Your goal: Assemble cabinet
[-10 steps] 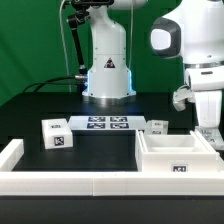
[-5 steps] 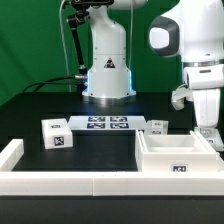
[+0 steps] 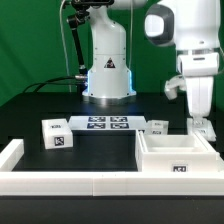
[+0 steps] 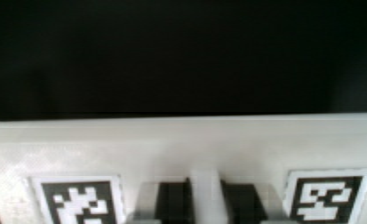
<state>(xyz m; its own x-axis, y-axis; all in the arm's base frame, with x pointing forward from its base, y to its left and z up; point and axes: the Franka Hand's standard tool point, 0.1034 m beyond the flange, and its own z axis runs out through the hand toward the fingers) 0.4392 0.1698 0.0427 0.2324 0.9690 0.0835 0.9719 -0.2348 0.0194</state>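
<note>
The cabinet body point(image 3: 176, 156), a large open white box with a tag on its front, stands at the exterior view's right. Two small white tagged blocks lie apart from it, one point(image 3: 55, 133) at the left and one point(image 3: 158, 126) just behind the body. My gripper point(image 3: 203, 127) is closed on another small white tagged part, just behind the body's far right corner. Its fingers show edge-on as one narrow shape. The lower half of the wrist view is filled by a blurred white tagged part point(image 4: 180, 150) with a raised ridge between my fingertips. My fingertips show there as two dark pads at the bottom.
The marker board point(image 3: 105, 124) lies flat in front of the robot base point(image 3: 107, 75). A low white border rail point(image 3: 70, 184) runs along the front and turns up at the left end point(image 3: 10, 153). The black table point(image 3: 100, 148) shows between the blocks and the rail.
The arm has shifted toward the exterior view's left and the hand has risen a little. The cabinet body and both blocks have not moved.
</note>
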